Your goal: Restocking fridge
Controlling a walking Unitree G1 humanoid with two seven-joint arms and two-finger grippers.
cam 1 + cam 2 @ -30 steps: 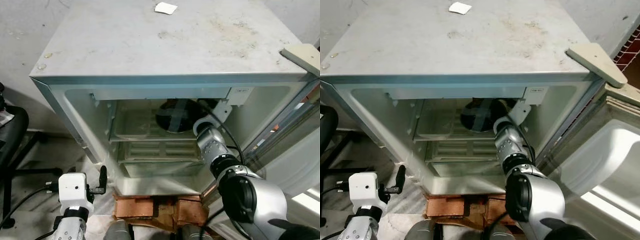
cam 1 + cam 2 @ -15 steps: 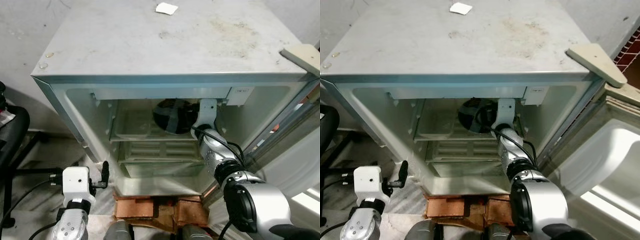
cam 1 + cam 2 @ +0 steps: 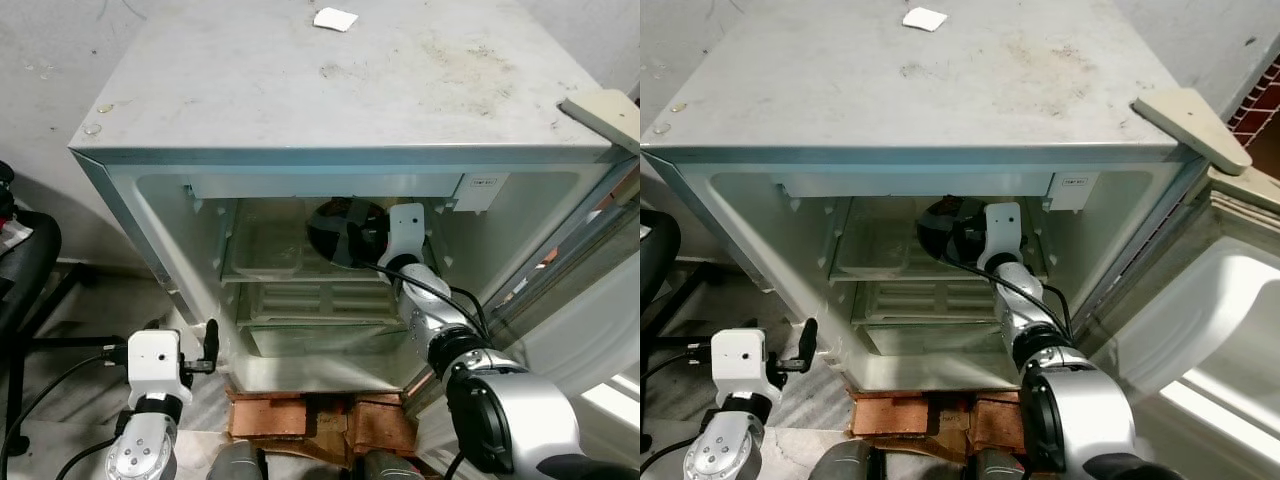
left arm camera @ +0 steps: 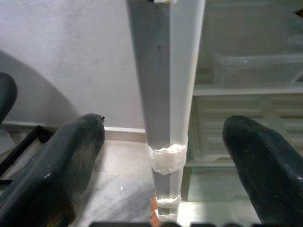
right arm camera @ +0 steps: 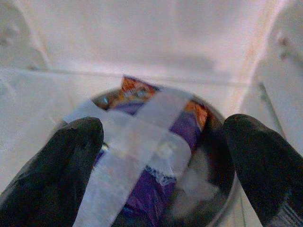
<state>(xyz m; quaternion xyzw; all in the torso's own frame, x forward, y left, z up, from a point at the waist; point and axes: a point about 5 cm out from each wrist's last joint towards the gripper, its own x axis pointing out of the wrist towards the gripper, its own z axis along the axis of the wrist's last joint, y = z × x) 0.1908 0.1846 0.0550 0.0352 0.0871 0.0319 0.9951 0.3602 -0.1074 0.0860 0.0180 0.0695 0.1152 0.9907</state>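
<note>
Since a second ago, the right arm's wrist is seen drawn back and swung upright inside the fridge (image 3: 330, 90), its white camera block now standing close beside the bowl, at its right edge; the left arm is seen barely shifted.

One small grey fridge is being faced from above, its door (image 3: 1200, 330) swung wide open at the robot's right. One white scrap of paper (image 3: 333, 18) is lying on its dusty top. Two shelf levels are being shown inside: an upper one with a clear tray (image 3: 262, 250) and a slatted one below.

One dark round bowl (image 5: 208, 156) is sitting on the upper shelf, toward the right of the compartment. The right arm is being held stretched forward into the fridge, elbow low, and the right gripper (image 5: 163, 156) is being kept spread wide, its two black fingers on either side of the bowl, holding nothing. From the right wrist, a purple and orange snack packet (image 5: 156, 156) is being shown inside the bowl under crossed strips of clear tape (image 5: 137, 142), detail that is too small in the head views.

The left arm is being held low outside the fridge, beside its left front corner. The left gripper (image 4: 163, 156) is likewise spread wide and holding nothing, with the taped corner post (image 4: 165, 118) of the cabinet showing between its fingers.
</note>
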